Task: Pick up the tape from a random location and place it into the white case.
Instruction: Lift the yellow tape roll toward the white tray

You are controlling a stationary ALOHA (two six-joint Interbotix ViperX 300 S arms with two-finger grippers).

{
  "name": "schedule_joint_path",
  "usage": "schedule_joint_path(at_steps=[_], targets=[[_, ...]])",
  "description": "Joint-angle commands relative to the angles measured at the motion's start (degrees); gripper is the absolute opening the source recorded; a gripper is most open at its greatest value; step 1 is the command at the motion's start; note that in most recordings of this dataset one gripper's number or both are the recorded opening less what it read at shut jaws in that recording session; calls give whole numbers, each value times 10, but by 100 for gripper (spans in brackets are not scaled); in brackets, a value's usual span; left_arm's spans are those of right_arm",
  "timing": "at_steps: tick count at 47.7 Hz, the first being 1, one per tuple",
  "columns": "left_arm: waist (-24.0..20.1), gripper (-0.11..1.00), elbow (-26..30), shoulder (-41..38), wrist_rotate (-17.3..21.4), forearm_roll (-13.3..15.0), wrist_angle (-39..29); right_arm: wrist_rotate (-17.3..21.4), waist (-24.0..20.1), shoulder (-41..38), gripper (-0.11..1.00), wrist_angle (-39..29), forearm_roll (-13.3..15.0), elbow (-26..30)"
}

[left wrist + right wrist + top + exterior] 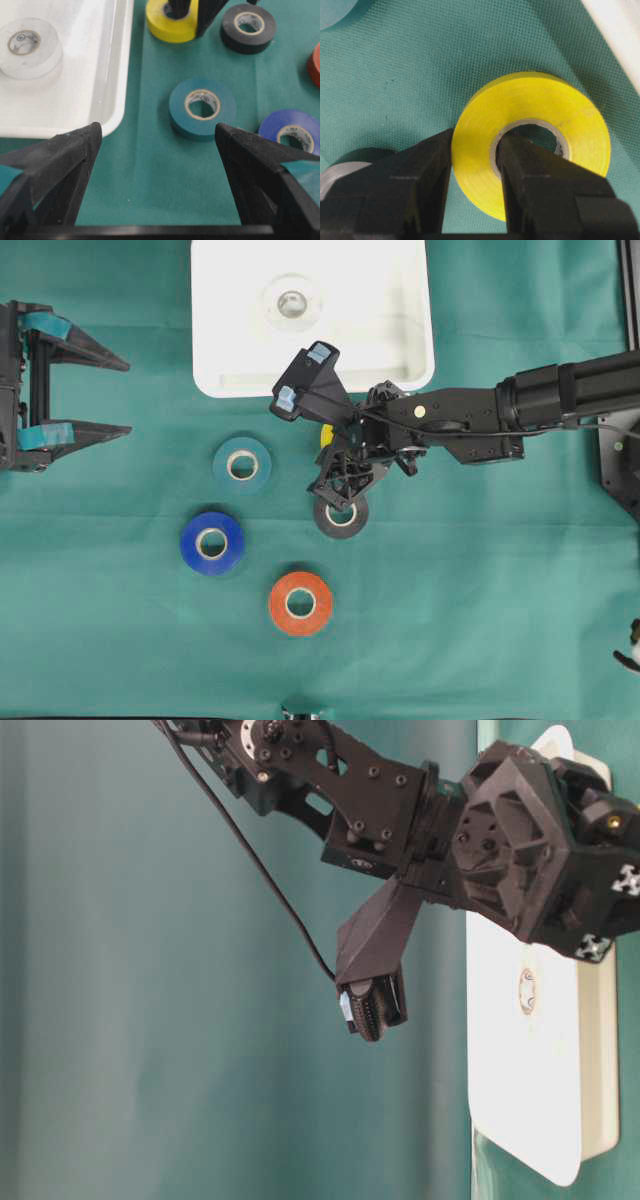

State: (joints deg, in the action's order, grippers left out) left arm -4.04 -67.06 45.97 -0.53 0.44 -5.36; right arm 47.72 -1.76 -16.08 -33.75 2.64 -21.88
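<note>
Right fingers clamped on yellow tape wall, one finger inside hole; tape on green surface just beside white case. Left fingers apart, idle.

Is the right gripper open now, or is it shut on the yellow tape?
Shut on the yellow tape. The right gripper has one finger inside the roll's core and one outside, pinching its wall.

Right gripper clamped, arm outstretched — left gripper spread wide.

Six tape rolls, one white case, and two robot arms.
</note>
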Motion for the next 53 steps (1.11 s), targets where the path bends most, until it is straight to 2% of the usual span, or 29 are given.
schedule_joint_path(at_steps=[1, 18, 48, 53], targets=[[0, 96, 11, -2, -1, 0, 2, 1, 0, 3, 28, 2, -3, 11], [0, 96, 11, -2, -1, 0, 2, 1, -4, 40, 28, -32, -3, 30], [1, 96, 11, -2, -1, 0, 2, -4, -9, 118, 28, -202, 1, 105], [1, 96, 11, -2, -1, 0, 2, -4, -9, 132, 28, -234, 10, 122]])
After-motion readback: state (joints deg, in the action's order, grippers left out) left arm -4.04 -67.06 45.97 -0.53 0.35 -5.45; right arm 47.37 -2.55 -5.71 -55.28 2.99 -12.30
